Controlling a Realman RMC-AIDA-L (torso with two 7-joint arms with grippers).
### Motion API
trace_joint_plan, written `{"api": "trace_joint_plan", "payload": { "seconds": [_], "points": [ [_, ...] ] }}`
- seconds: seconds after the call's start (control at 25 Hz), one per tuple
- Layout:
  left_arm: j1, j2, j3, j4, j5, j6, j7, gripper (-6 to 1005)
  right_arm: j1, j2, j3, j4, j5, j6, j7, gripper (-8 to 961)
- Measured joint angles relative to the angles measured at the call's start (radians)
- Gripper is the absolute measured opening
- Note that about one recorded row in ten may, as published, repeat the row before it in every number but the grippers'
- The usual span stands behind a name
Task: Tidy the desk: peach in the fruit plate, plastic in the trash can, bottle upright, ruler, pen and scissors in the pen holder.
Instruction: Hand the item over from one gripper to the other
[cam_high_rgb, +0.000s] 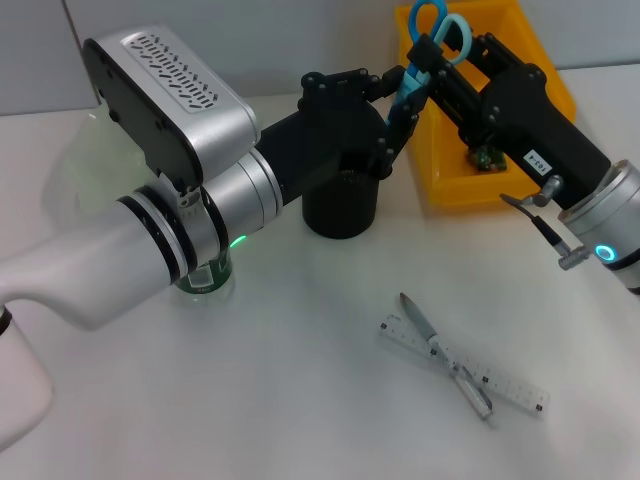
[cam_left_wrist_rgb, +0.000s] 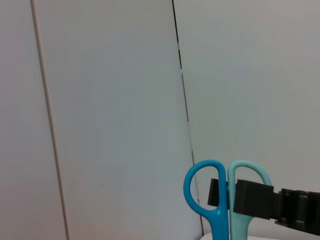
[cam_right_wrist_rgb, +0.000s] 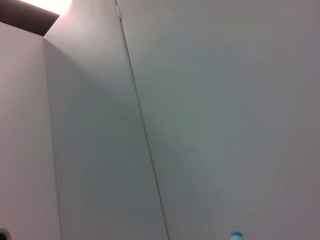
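Scissors: you see them upright above the pen holder, handles up.
Right hand: closing on the scissors just under the handle loops.
Left hand: at the blades; you cannot tell its opening.
Ruler and pen: crossed on the worktop.
Trash can: behind the right arm.

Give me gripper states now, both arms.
Left gripper: at the scissors above the pen holder; state cannot be told.
Right gripper: closing on the scissors' handles.
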Motion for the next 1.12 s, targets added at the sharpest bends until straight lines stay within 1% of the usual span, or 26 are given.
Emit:
{"api": "trace_joint_plan", "payload": {
  "seconds": [0.44,0.52,0.84,0.96,1.12],
  "points": [
    [0.000,0.000,0.000,0.000,0.000,-0.001,0.000,233,-0.001,-0.003,0.001,0.002,0.004,0.001,0.008,452],
    [0.000,0.000,0.000,0.000,0.000,-0.002,0.000,233,0.000,-0.003,-0.001,0.002,0.003,0.001,0.009,302],
    [0.000,0.000,0.000,0.000,0.000,-0.006,0.000,233,0.005,-0.002,0.004,0.015,0.004,0.002,0.009,299],
    [0.000,0.000,0.001,0.000,-0.001,-0.006,0.000,233,0.001,-0.001,0.036,0.032,0.008,0.001,-0.006,294],
    [0.000,0.000,0.003,0.000,0.000,-0.006,0.000,233,0.001,-0.001,0.044,0.041,0.008,-0.007,-0.019,131]
  ]
}}
